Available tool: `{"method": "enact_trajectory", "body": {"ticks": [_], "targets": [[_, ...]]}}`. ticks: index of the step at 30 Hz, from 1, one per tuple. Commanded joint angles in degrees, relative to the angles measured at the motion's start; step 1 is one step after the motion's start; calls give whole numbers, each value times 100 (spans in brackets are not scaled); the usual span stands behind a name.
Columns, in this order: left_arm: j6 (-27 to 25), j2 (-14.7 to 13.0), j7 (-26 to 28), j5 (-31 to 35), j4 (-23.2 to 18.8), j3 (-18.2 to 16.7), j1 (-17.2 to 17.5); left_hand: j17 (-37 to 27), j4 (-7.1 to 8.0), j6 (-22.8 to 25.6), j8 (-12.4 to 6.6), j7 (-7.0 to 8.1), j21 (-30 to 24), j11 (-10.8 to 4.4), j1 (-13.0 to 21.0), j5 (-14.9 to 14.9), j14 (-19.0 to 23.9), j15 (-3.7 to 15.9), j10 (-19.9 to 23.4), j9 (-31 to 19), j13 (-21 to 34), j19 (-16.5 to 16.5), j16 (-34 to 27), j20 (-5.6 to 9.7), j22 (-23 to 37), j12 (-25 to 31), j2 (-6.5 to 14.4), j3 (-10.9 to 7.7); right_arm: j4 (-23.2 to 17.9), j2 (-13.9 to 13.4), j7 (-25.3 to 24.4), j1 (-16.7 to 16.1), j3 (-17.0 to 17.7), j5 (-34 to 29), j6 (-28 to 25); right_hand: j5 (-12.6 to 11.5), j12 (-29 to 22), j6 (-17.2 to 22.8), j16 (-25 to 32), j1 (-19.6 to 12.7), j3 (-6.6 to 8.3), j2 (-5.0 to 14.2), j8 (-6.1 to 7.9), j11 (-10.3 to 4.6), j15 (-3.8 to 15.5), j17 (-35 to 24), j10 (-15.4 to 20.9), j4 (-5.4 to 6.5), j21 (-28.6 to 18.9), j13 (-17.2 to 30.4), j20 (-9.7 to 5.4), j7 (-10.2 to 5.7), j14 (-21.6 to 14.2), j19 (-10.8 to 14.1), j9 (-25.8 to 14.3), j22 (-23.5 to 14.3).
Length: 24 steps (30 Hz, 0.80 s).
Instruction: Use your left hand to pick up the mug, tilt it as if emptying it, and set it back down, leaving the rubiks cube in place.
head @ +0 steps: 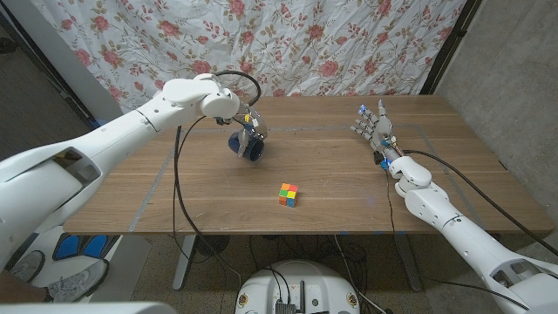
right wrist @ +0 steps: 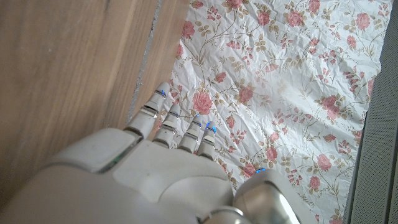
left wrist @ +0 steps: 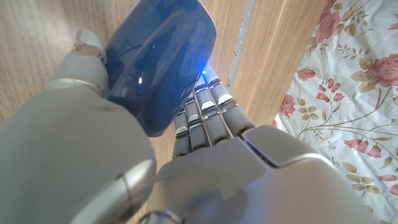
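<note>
Head camera high over table [head: 349, 187] (wrist cameras close, inverted)

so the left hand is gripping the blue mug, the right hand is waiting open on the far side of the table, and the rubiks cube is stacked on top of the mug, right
Not quite. The rubiks cube is not on the mug: the head view shows it lying on the wooden table, apart from the mug and nearer the front edge. The rest holds: the left hand grips the blue mug, and the right hand waits open on the far side.

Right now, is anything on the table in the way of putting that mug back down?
Nothing visible. The left robot hand holds the blue mug over bare wood; the Rubik's cube sits apart, nearer the front edge.
</note>
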<state>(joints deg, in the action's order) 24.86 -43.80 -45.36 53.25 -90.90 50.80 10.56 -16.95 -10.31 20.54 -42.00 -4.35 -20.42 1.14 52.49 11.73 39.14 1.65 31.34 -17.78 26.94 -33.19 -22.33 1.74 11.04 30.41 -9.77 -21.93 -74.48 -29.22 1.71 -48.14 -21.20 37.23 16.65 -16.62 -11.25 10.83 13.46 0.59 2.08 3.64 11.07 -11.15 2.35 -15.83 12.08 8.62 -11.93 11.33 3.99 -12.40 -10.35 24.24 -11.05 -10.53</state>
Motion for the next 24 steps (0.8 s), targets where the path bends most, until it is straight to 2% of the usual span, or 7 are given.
{"method": "enact_trajectory", "body": {"ticks": [1, 11, 18, 24], "targets": [[-92, -113, 203, -315, -81, -255, 131, -367, 64, 474, -1177, 416, -25, -1065, 396, 34, 248, 1134, 1165, -331, 1170, -35, 23, 7, 29, 388, 1713, -80, 1, 0, 1, 2, 0, 1, -2, -23, -30, -7, 13, -47, 14, 130, 22, 9, 277, -8, 54, 40, -35, 22, 4, -37, -42, 22, -14, -29], [-89, -228, 401, -720, -60, -461, 261, -351, 79, 521, -1206, 488, -33, -1111, 316, 26, 279, 1159, 1201, -313, 1208, -33, 76, 32, 27, 408, 1690, -78, -2, 0, 0, 0, 0, 0, -1, -23, -30, -7, 14, -48, 14, 130, 22, 13, 275, -9, 54, 40, -35, 22, 4, -37, -45, 21, -14, -29], [-353, -294, 482, -1288, -9, -714, 466, -376, 55, 549, -1225, 489, -44, -1118, 329, 24, 294, 1168, 1225, -301, 1232, -48, 78, 42, 26, 421, 1692, -84, 3, 2, 1, 0, 0, -1, 2, -23, -29, -8, 11, -48, 15, 130, 21, 13, 280, -9, 53, 40, -34, 22, 4, -37, -38, 18, -14, -29], [-426, -420, 678, -1492, -58, -844, 602, -383, 49, 572, -1241, 480, -52, -1109, 328, 23, 309, 1167, 1249, -290, 1251, -55, 93, 44, 25, 432, 1696, -93, 4, 2, 3, 1, 0, 0, 2, -23, -29, -9, 10, -49, 15, 130, 21, 13, 284, -9, 54, 39, -34, 22, 3, -37, -37, 19, -14, -29]]}}
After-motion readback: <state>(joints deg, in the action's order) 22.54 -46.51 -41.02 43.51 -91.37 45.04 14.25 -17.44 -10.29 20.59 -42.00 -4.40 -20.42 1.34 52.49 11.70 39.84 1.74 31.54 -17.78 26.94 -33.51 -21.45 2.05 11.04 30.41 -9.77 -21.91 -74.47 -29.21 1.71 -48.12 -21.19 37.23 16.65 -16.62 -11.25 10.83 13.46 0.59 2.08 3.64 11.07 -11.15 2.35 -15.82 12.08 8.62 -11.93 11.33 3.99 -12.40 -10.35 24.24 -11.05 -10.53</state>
